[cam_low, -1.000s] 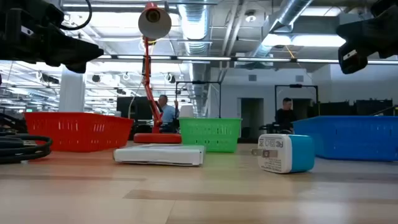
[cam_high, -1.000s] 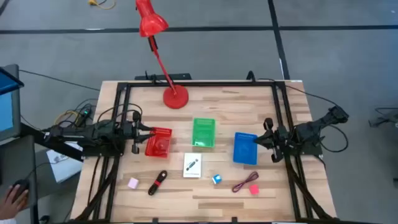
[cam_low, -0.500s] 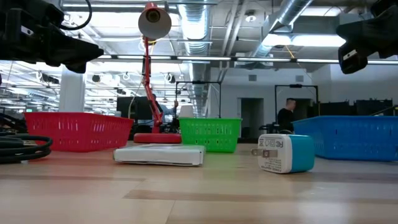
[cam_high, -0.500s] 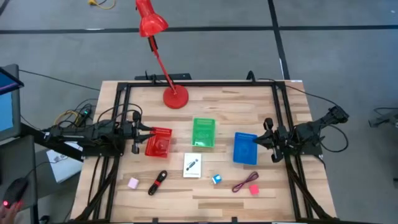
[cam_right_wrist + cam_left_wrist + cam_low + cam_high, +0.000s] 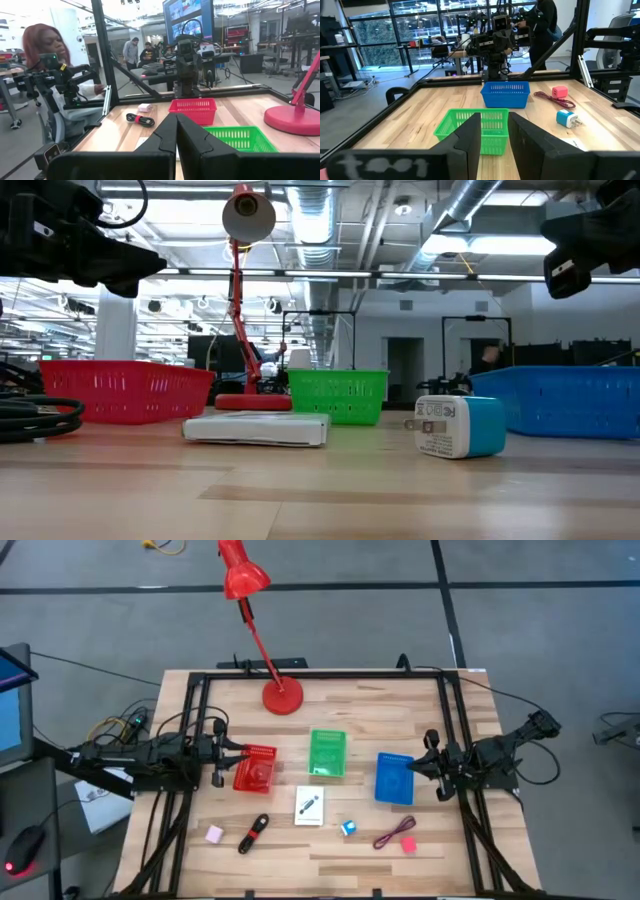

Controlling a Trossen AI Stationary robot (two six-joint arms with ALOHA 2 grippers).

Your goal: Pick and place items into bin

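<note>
My left pincer point(image 5: 222, 762) hovers at the red bin's point(image 5: 254, 769) outer edge, fingers slightly spread, holding nothing. My right pincer point(image 5: 428, 766) sits beside the blue bin point(image 5: 395, 779), fingers pressed together. On the bench point(image 5: 400, 710), nearer than the green bin point(image 5: 327, 754), lie the flat white box point(image 5: 310, 807), blue-white cube point(image 5: 348, 828), coiled black cable with a red strap point(image 5: 254, 832), dark red cord point(image 5: 392, 833) and two pink blocks point(image 5: 214, 835), all apart from both pincers
</note>
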